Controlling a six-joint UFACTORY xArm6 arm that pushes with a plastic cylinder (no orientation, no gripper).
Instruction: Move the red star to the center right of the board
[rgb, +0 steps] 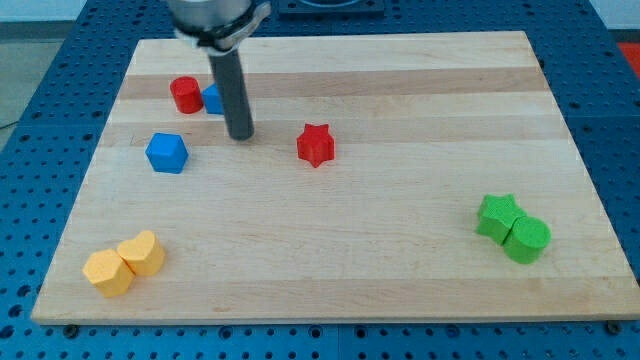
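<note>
So my tip (240, 135) is planted on the wooden board (400, 260) in the upper-left part of the view, not touching any block as far as I can see. It's just a plain rod, nothing to open or close, and it's got hold of nothing. The top of the arm is cut off by the view's top edge, so only the dark rod and a bit of the mount show.

The red star (316, 145) sits to the view's right of my tip, slightly lower, with a clear gap between them. It's roughly mid-board, a bit toward the top.

Right behind the rod, up and to the view's left of my tip, there's a blue block (213, 99) that's mostly hidden by the rod, so I can't make out its shape. It looks like it's touching a red block (185, 94) on its left, kind of a rounded cylinder shape.

Down-left of my tip, close by, is a blue hexagon-ish block (167, 153).

Well away toward the view's bottom left, two yellow blocks (124, 264) are pressed together; exact shapes are hard to call. Far off to the bottom right, a green star (497, 215) touches a green rounded block (527, 239).
</note>
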